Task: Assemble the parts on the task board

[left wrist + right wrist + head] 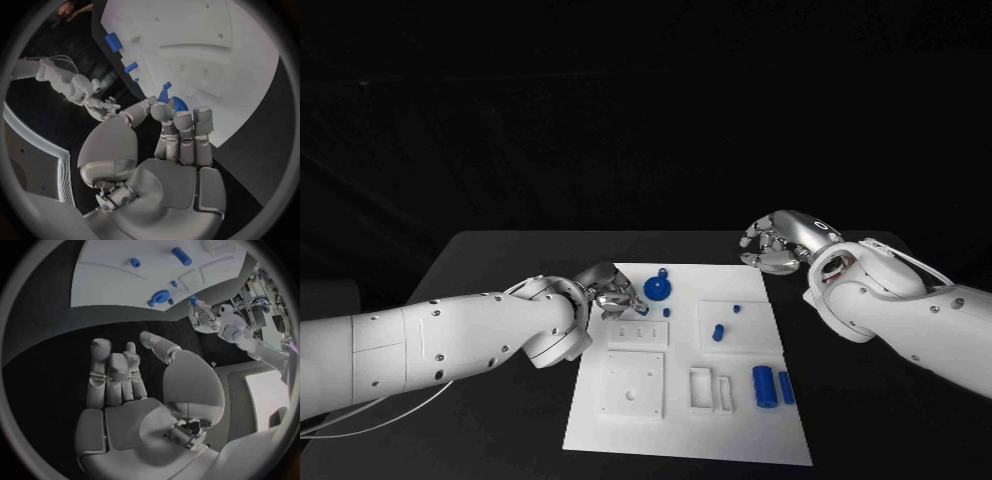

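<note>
Nearest the robot, on the white task board (pixel 689 440), two stubby blue cylinders (pixel 772 385) are lying beside open slots; being small, rigid and probably light and smooth, they are best pinched across their sides. Further along, short blue pegs (pixel 718 333) are standing in the board. At its far left edge, a small blue part (pixel 164 93) is being pinched in the fingers (pixel 161 111) of the left hand (pixel 606 290), just beside a round blue disc (pixel 658 291). Beyond, the right hand (pixel 780 243) is being held over the black table (pixel 488 262), fingers loosely curled and apart, holding nothing.
</note>
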`<act>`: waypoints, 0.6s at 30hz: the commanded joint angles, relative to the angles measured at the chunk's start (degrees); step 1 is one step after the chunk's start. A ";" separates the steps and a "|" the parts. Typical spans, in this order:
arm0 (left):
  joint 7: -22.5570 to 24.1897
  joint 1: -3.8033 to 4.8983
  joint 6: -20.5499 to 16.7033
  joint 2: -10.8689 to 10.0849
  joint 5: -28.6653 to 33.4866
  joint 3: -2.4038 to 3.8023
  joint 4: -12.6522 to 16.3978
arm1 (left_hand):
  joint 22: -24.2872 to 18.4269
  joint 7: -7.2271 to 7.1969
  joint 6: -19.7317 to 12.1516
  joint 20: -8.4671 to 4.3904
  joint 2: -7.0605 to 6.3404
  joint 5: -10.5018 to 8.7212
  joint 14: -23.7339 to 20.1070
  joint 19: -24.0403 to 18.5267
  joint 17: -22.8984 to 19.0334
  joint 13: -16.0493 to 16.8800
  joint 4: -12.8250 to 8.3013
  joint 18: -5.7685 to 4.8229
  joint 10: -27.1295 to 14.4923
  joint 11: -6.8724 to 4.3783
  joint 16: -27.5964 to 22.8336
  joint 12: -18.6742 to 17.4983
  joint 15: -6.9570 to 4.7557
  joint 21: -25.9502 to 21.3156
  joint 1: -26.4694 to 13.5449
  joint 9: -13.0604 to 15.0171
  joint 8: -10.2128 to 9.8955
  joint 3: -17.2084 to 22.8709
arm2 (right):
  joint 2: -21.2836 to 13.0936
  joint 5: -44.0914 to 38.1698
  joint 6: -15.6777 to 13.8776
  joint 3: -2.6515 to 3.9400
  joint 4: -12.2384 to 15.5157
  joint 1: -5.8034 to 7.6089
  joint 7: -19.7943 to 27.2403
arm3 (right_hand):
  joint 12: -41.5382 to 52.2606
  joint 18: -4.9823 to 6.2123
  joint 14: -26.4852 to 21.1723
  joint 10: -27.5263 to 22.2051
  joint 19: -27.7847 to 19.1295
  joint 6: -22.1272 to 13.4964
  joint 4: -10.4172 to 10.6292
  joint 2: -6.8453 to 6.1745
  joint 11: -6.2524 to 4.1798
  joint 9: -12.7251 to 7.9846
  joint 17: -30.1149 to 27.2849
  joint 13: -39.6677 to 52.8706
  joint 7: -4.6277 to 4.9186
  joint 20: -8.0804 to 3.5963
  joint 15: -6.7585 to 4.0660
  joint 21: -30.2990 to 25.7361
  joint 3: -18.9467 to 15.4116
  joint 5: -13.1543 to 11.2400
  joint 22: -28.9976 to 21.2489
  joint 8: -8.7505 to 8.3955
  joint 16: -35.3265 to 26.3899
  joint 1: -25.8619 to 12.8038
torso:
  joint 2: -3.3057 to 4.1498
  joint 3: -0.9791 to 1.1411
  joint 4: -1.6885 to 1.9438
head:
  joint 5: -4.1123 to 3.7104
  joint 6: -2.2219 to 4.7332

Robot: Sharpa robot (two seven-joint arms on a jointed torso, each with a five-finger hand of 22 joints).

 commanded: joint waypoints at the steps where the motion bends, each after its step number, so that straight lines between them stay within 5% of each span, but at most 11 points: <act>1: -1.92 -0.19 1.48 0.15 -1.92 0.04 -0.11 | 0.00 -5.62 6.79 -6.93 -0.22 0.25 2.95 0.26 -0.05 0.05 0.43 0.47 -0.94 -1.45 0.20 0.14 -3.51 0.04 -0.11 4.95 0.27 0.00 | 0.12 0.26 -0.05 0.06 -0.04 0.05 0.51 | -0.34 0.74 -0.03 0.20 -0.08 0.02 0.35 -0.06 0.03 -0.09 0.09 -0.06 0.42 -0.37 0.30 -0.35 -0.12 0.27 0.23 0.25 -0.22 0.48 | 0.05 -0.02 0.03 | -0.06 -0.21; 18: -3.17 -1.06 3.12 0.22 -5.30 0.04 0.01 | 0.60 -6.86 9.46 -7.33 0.26 0.49 3.33 1.13 0.97 1.22 1.19 0.74 -1.30 -2.63 3.51 4.84 -4.49 0.79 -1.64 7.36 2.03 -0.36 | 0.49 0.92 0.47 0.20 -0.13 0.06 0.57 | -0.33 0.74 -0.04 0.13 -0.09 0.04 0.50 0.03 0.02 -0.10 0.14 -0.14 0.42 -0.37 0.29 -0.46 -0.22 2.22 0.29 0.27 -0.31 0.47 | 0.03 -0.06 0.08 | 0.07 -1.36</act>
